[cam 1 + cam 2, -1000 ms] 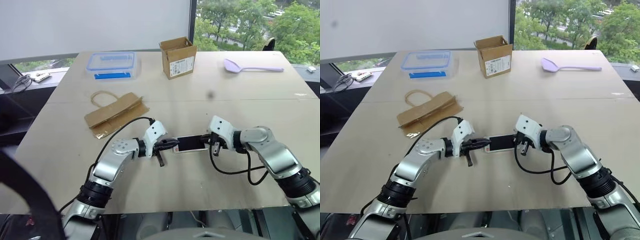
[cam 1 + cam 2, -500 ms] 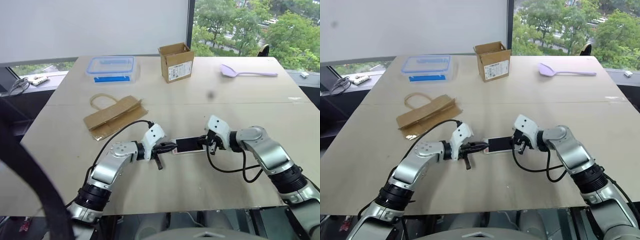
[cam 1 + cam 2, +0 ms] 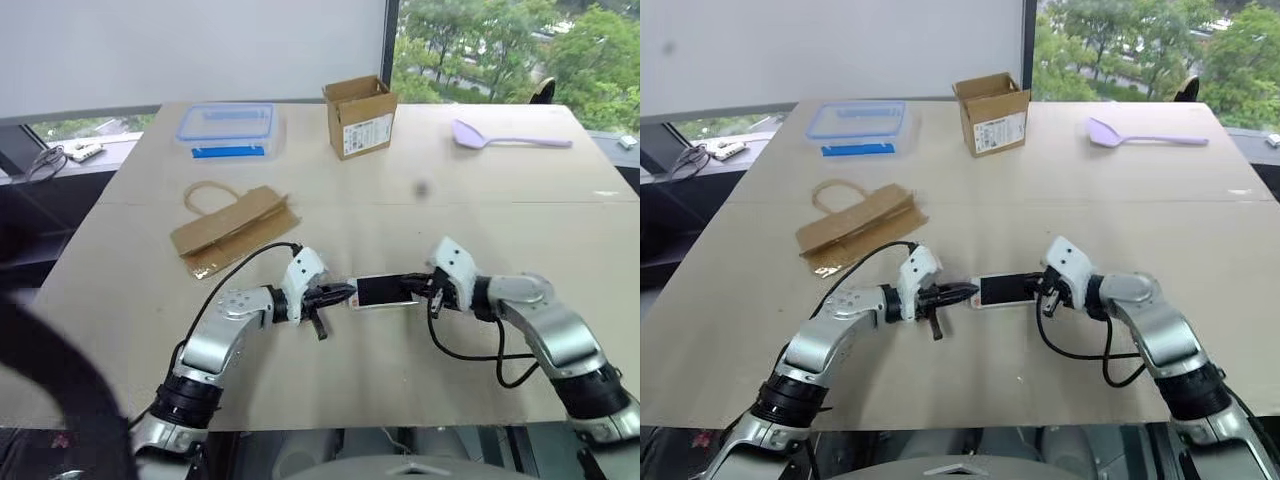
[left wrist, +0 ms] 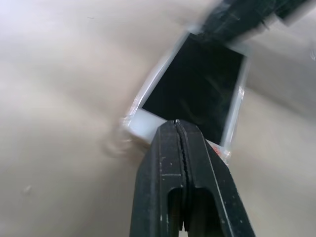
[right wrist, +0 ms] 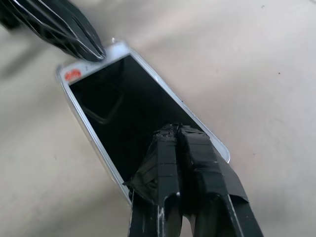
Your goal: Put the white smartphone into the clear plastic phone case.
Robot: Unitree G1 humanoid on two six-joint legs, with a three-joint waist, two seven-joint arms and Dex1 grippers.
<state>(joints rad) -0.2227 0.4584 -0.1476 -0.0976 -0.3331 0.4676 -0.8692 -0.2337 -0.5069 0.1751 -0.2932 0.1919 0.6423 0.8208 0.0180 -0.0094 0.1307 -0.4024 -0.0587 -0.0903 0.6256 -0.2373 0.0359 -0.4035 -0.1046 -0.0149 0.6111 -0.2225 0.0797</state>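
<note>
A: Table (image 3: 520, 240) first: wide, pale, the work going on near its front edge. The left gripper (image 3: 345, 293) and the right gripper (image 3: 418, 287) face each other across the white smartphone (image 3: 385, 291), which lies flat, screen up, between them.

B: Jaws?

A: Both pairs pressed together, holding nothing. Each set of closed tips sits at one short end of the phone, touching or very nearly so. I can't say which.

B: And the clear plastic phone case (image 5: 94, 143)?

A: A glossy see-through rim hugs the phone's edges in the right wrist view. It looks wrapped around the phone already, though whether every corner is seated I can't tell.

B: So the step?

A: My guess is pressing the ends home. Best done with light, even pushes, keeping the tips on the rim rather than the glass, one end braced while the other is nudged so the phone doesn't skate.

B: Anything in the way?

A: No. Blue-lidded food box (image 3: 226, 129), cardboard box (image 3: 360, 115), flattened paper bag (image 3: 232, 229), lilac spoon (image 3: 508, 135): all well apart, further back.
</note>
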